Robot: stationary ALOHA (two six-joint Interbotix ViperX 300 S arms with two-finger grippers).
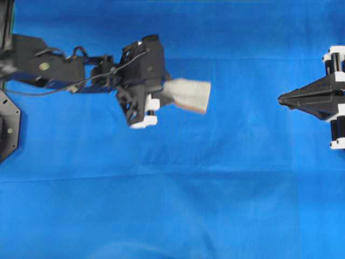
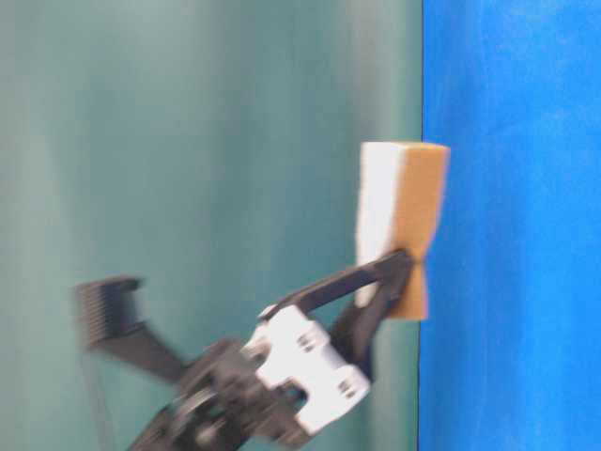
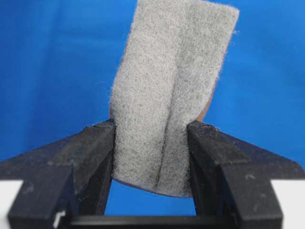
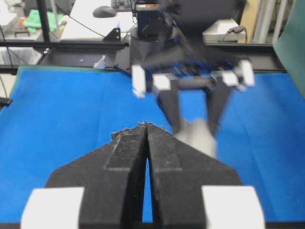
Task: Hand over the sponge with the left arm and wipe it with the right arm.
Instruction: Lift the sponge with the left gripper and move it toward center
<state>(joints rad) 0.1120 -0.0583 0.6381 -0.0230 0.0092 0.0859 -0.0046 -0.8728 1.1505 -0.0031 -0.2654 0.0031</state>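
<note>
From overhead we see the left tool pinching the sponge above the blue counter, fingertips hidden beneath it (its tan foam shows best at table level). The right tool, pressed together, holds nothing.

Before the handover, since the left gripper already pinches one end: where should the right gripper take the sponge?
The free end of the sponge, which sticks out past the left gripper toward the right gripper. Come straight in from that side, jaws opened first and closing across its flat faces.
</note>
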